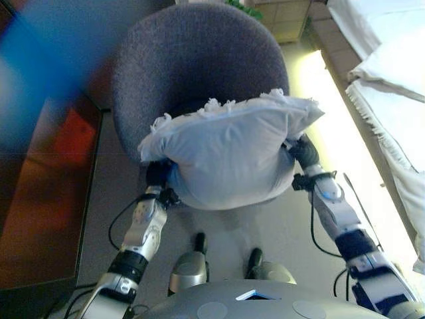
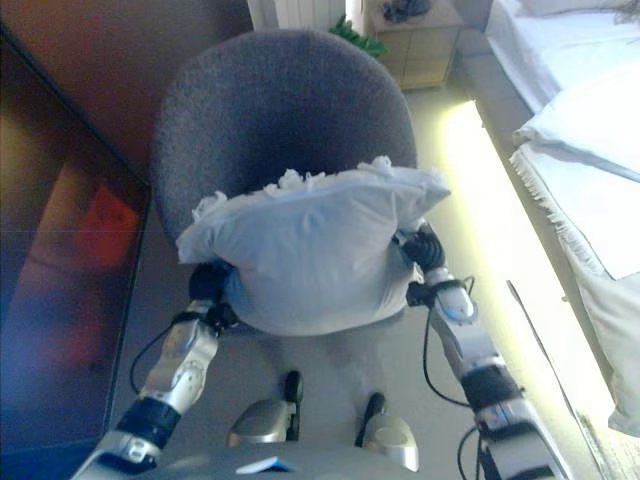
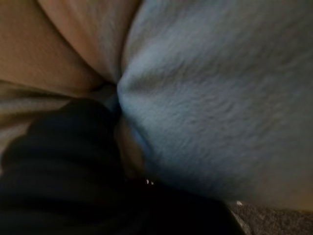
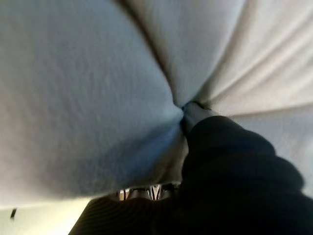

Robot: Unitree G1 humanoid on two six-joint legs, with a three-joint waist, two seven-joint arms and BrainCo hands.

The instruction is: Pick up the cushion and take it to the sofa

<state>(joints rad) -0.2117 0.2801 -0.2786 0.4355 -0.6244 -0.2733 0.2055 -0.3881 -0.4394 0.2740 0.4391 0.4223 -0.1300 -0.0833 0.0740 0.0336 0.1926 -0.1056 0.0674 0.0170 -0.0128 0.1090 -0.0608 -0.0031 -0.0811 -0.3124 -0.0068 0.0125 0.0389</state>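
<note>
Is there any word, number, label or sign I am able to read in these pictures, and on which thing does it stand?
None: no readable text shows in any view.
The cushion, the grey chair and the white bedding are plain.
The left hand and right hand, pressed into the cushion, bear no readable marks.

Pale cushion [image 4: 88, 98] fabric fills the right wrist view, creased and drawn into a pucker where the right hand [image 4: 234, 171] (dark ribbed cover only; fingers hidden) presses into it.
</note>
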